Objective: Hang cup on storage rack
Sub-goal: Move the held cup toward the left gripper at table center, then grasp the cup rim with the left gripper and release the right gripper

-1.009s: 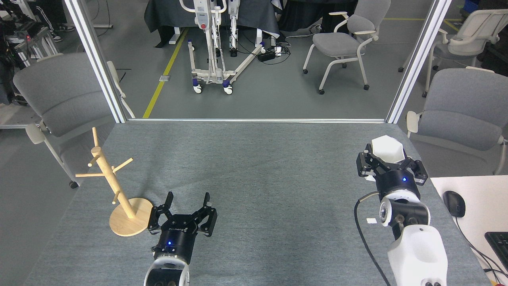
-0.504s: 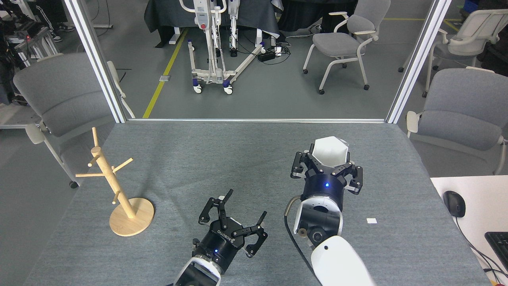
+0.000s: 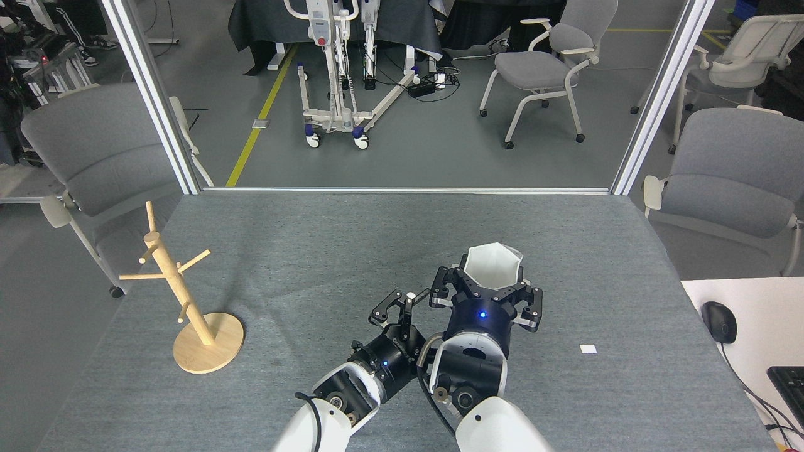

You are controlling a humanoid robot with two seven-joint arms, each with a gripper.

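Two white arms with black grippers

Each glossy white forearm ends in a black cylindrical wrist with a blue light; left gripper and right gripper have black linkage fingers, and a black cable runs alongside each wrist.

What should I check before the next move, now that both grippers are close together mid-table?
1. Cup held: ok. The right gripper is shut on the cup, mouth facing up.
2. Left gripper free to receive: ok. It is open and empty, just left of the right gripper.
3. Clearance between the two grippers: cannot tell. They overlap in the head view, so contact cannot be ruled out.
4. Cup's side hole located: cannot tell. No hole shows from here.
5. Storage rack ready: ok. It stands upright at the table's left, pegs bare.
6. Path to the rack: ok. The table between shows nothing in the way.
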